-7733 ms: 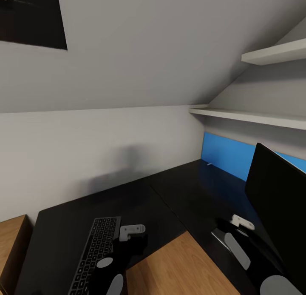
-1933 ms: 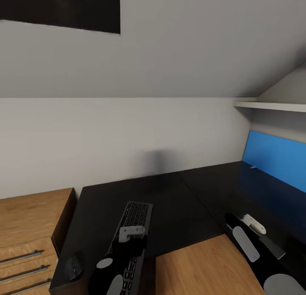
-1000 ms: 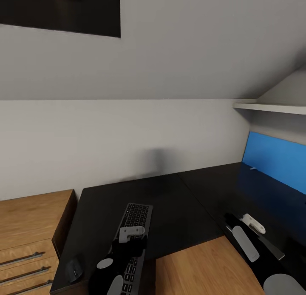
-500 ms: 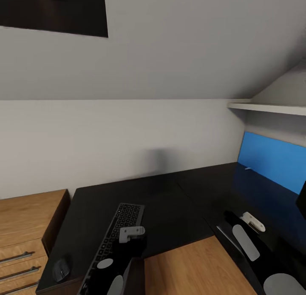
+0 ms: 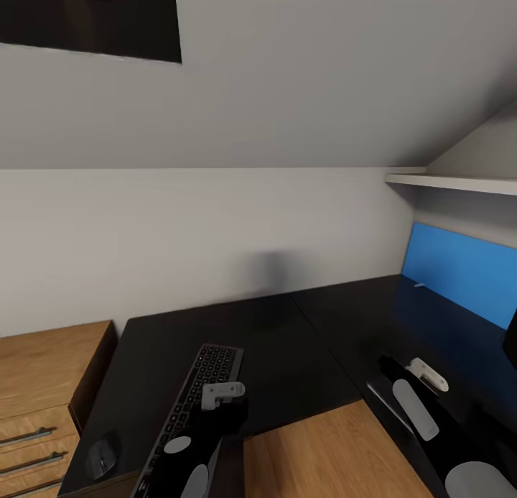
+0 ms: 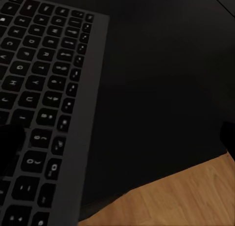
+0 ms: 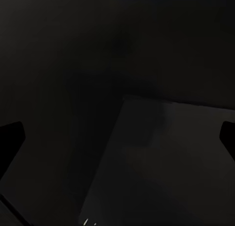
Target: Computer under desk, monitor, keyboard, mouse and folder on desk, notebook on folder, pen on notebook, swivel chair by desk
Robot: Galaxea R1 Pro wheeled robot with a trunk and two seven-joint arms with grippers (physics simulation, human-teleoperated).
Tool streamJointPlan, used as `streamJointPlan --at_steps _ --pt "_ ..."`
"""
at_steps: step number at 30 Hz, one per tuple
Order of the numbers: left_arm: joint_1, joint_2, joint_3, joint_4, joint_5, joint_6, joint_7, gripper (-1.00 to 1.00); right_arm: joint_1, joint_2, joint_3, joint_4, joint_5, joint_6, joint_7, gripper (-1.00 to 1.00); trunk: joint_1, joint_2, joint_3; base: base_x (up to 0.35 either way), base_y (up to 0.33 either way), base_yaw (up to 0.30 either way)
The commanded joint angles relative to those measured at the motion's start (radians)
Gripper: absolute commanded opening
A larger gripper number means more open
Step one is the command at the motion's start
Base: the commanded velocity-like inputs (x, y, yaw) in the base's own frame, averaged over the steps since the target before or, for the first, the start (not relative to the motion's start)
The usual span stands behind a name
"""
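The black desk (image 5: 287, 340) spreads in front of me. On it lies the dark grey keyboard (image 5: 208, 372), partly under my left arm (image 5: 215, 412). The small black mouse (image 5: 103, 455) sits near the desk's left front corner. In the left wrist view my left gripper (image 6: 117, 140) is open over the keyboard (image 6: 49, 89) and its edge. My right gripper (image 7: 117, 133) is open above a flat dark grey sheet, apparently the notebook (image 7: 161, 167). In the head view its edge (image 5: 378, 403) shows beside my right arm (image 5: 416, 401). A corner of the monitor (image 5: 511, 347) shows at the far right.
A light wooden chest (image 5: 43, 369) with bar handles stands left of the desk. A blue panel (image 5: 459, 275) lines the wall behind the desk's right wing, with a white shelf (image 5: 452, 183) above it. Wooden floor (image 5: 316, 455) shows in the desk's inner corner.
Over the last second the head view has swung slightly right, bringing the monitor's corner into the picture. Both arms hold the same pose, and the keyboard and mouse lie as before.
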Motion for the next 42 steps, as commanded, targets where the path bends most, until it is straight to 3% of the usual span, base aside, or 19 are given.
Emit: streamJointPlan --at_steps 1,10,31,33,34,38,42 --pt "-0.001 0.0 -0.001 -0.001 0.01 0.002 0.01 1.0 0.0 -0.001 0.004 -0.002 -0.003 0.004 -0.007 1.0 0.0 -0.001 -0.001 0.177 0.0 0.0" --pt "-0.001 0.0 -0.002 -0.001 0.01 0.002 0.01 1.0 0.0 -0.001 0.004 -0.002 -0.003 0.004 -0.007 1.0 0.0 -0.001 -0.001 0.161 0.0 0.0" --pt "-0.001 -0.001 -0.002 -0.001 0.01 0.004 0.01 1.0 -0.001 -0.009 0.0 0.011 -0.001 0.001 -0.005 1.0 0.0 -0.001 -0.001 0.011 0.0 0.0" --pt "-0.001 -0.001 -0.002 -0.001 0.01 0.004 0.01 1.0 -0.001 -0.015 -0.002 0.021 -0.001 0.001 -0.006 1.0 0.0 -0.001 -0.001 0.0 0.0 0.0" --pt "-0.001 -0.001 -0.002 -0.002 0.01 0.004 0.01 1.0 -0.002 -0.038 -0.005 0.037 -0.001 0.001 -0.005 1.0 0.0 -0.001 -0.001 0.0 0.0 0.0" --pt "-0.001 -0.001 -0.006 -0.001 0.01 0.004 0.01 1.0 -0.004 -0.079 -0.006 0.074 -0.002 0.0 -0.003 1.0 0.0 -0.001 -0.001 0.0 0.0 0.0" --pt "-0.001 -0.001 -0.017 -0.001 0.011 0.004 0.01 1.0 -0.039 -0.102 -0.005 0.124 -0.001 -0.003 0.0 1.0 0.0 -0.001 -0.001 0.0 0.0 0.0"
